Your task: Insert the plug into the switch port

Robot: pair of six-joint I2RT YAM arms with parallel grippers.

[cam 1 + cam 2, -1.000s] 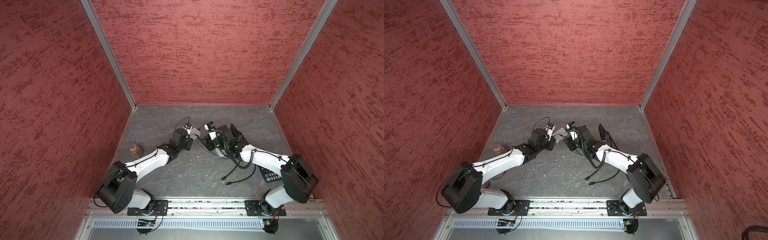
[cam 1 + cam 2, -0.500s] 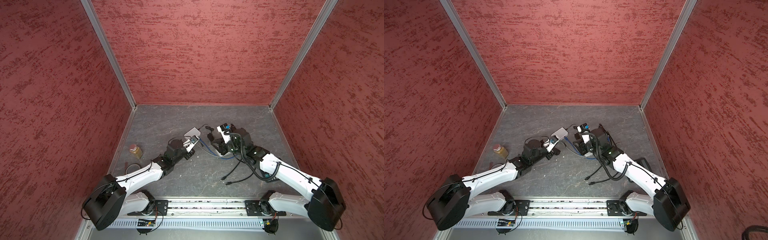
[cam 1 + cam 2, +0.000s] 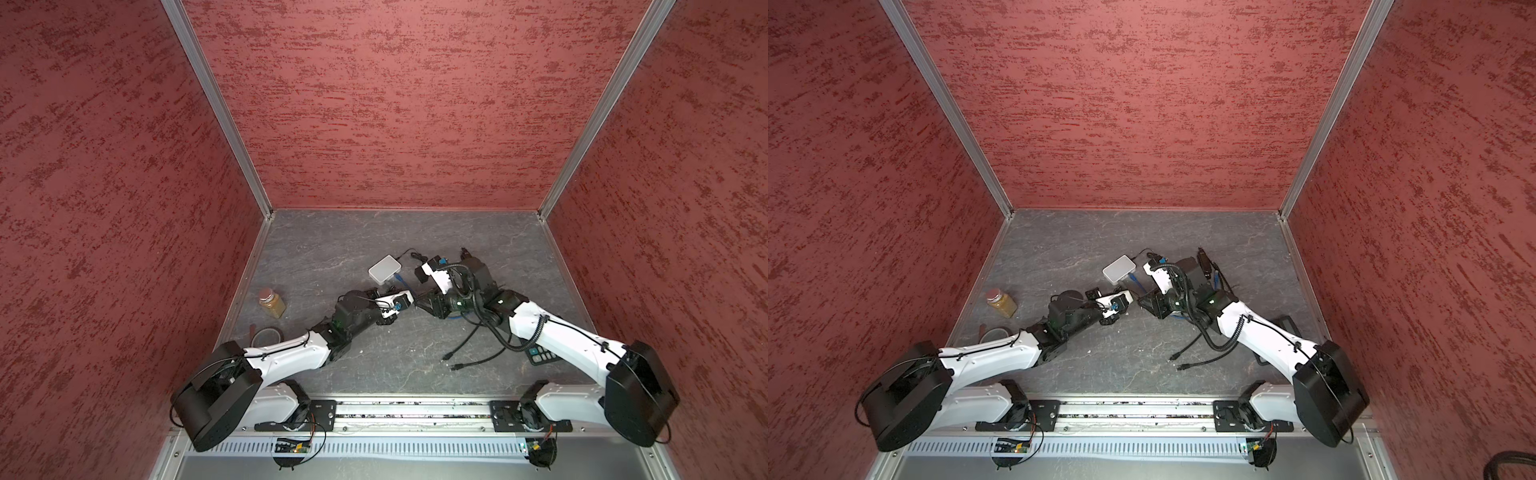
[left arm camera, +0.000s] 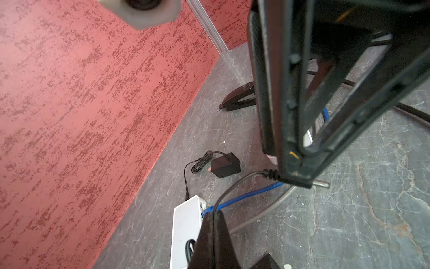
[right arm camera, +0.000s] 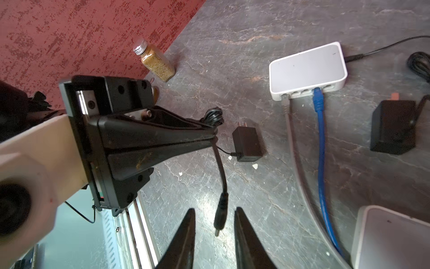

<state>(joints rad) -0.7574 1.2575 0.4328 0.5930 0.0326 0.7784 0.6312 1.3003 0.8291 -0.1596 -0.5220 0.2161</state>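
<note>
A thin black cable (image 5: 220, 163) is pinched in my left gripper (image 5: 214, 136), which is shut on it. Its black barrel plug (image 5: 220, 215) hangs down between the fingers of my right gripper (image 5: 214, 216). Those fingers stand open, with a gap on each side of the plug. The white switch (image 5: 307, 69) lies further back on the floor, with a blue cable (image 5: 317, 100) and a grey cable (image 5: 285, 106) in its front ports. In both top views the two grippers meet tip to tip in front of the switch (image 3: 385, 269), the left gripper (image 3: 412, 297) facing the right gripper (image 3: 423, 302).
A spice jar (image 3: 272, 303) and a tape roll (image 3: 268, 334) stand by the left wall. Two black power adapters (image 5: 249, 144) (image 5: 393, 125) lie near the switch. A second white box (image 5: 391, 237) sits close by. Loose black cables (image 3: 469, 353) and a keypad (image 3: 540, 355) lie at the front right.
Both grippers have drawn away from the switch toward the front middle and now face each other. The right gripper's fingers have narrowed around the hanging plug.
</note>
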